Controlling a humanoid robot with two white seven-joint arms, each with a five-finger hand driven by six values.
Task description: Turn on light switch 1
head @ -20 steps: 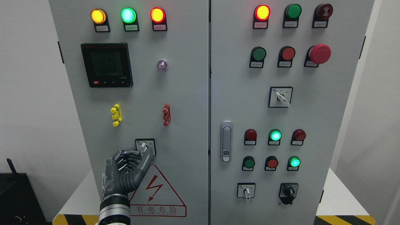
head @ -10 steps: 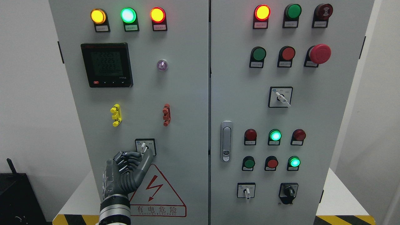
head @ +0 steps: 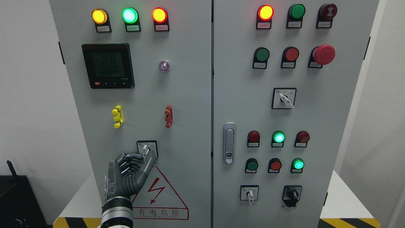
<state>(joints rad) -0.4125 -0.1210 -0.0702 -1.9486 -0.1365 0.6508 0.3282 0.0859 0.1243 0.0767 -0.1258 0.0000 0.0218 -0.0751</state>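
A small rotary switch (head: 147,148) with a white lever (head: 145,148) sits in a black-framed plate low on the left cabinet door (head: 183,104). The lever points roughly straight down. My left hand (head: 146,155) comes up from the bottom edge and reaches the switch from below. Its dark index finger (head: 136,156) touches the lever's lower end from the left, and the thumb (head: 149,160) closes on it from the right. The other fingers are curled underneath. No right arm shows.
A red-edged lightning warning triangle (head: 158,193) lies just to the right of the hand. Yellow (head: 117,116) and red (head: 168,116) clips are mounted above the switch, under a meter (head: 108,66). The right door carries lamps, push buttons, a latch handle (head: 229,143) and more rotary switches (head: 250,193).
My left hand has stayed in place, keeping its pinch at the lever. The lever's angle and the lamps look the same.
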